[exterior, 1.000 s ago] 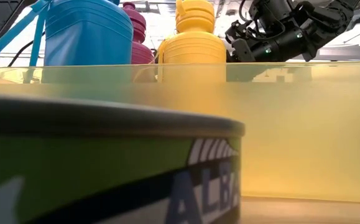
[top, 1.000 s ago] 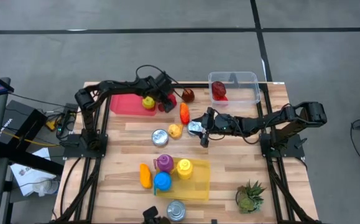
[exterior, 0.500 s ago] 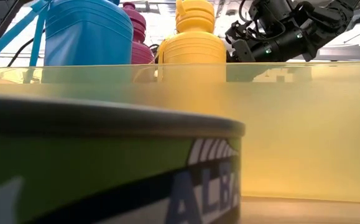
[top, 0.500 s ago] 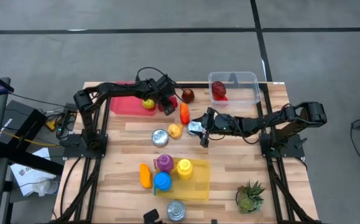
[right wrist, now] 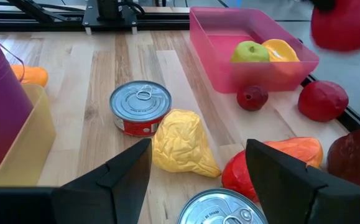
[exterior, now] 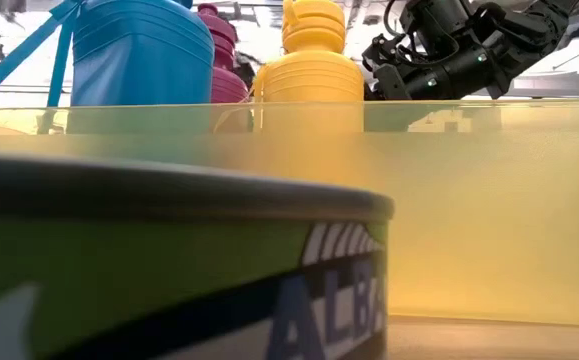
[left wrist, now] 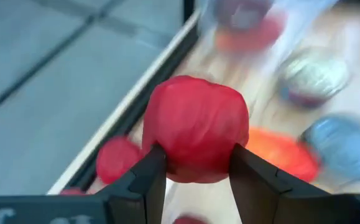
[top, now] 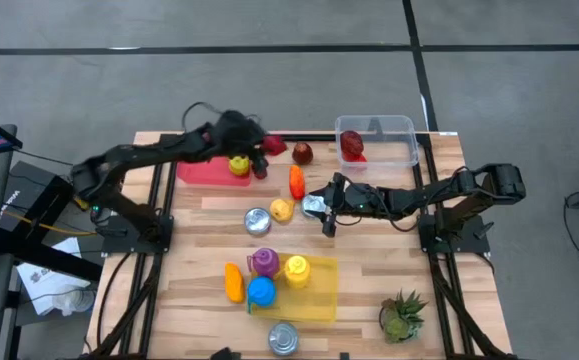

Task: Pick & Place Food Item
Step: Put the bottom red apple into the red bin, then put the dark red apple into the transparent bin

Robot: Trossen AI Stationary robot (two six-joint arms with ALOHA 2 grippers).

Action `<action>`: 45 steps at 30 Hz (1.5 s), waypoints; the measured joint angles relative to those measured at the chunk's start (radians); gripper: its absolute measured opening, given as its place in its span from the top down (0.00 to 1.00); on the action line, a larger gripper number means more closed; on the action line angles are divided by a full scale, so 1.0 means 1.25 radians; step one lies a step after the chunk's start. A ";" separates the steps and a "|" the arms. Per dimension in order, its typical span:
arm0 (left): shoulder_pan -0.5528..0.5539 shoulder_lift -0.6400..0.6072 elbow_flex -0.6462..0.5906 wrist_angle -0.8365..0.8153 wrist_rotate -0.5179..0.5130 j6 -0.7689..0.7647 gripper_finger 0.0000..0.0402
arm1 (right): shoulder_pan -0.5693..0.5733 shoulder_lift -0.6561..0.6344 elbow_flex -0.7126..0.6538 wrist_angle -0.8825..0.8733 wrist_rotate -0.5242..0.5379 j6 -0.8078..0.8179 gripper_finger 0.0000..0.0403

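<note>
Nearest the low camera sits a green-labelled round metal tin [exterior: 169, 270], and behind it a translucent yellow plastic bin [exterior: 449, 200] holding smooth blue [exterior: 139, 50], magenta [exterior: 219, 60] and yellow plastic bottles [exterior: 309, 60]. Mid-table, the right gripper [top: 329, 208] waits with its dark fingers spread and nothing between them, close to a crumpled yellow lump [right wrist: 183, 146] and a silver-topped tin with a red label [right wrist: 140, 107]. Farther back, the left gripper [left wrist: 195, 171] pinches a rounded, matte red toy fruit [left wrist: 195, 127] between both fingers, lifted above the table's far edge beside a glossy pink plastic tray [right wrist: 248, 50] that holds a green apple [right wrist: 251, 51] and an orange piece. Two more red fruits [right wrist: 323, 99] rest on the wooden planks near the tray. At the far right stands a clear rigid plastic box [top: 376, 140] with one dark red fruit inside. The likely step is carrying the held fruit to a container; keep the squeeze steady on its smooth curved sides, stay high over the tray wall, and release low.
</note>
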 joint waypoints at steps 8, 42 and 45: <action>0.033 -0.250 -0.321 0.322 0.050 -0.088 0.67 | 0.000 0.000 0.000 0.002 0.000 0.000 0.38; 0.190 -0.345 -0.524 0.150 -0.066 -0.202 0.36 | 0.000 0.000 0.000 0.003 0.000 0.000 0.38; 0.190 -0.345 -0.523 0.150 -0.066 -0.190 0.26 | 0.000 0.000 0.000 0.000 0.000 0.000 0.38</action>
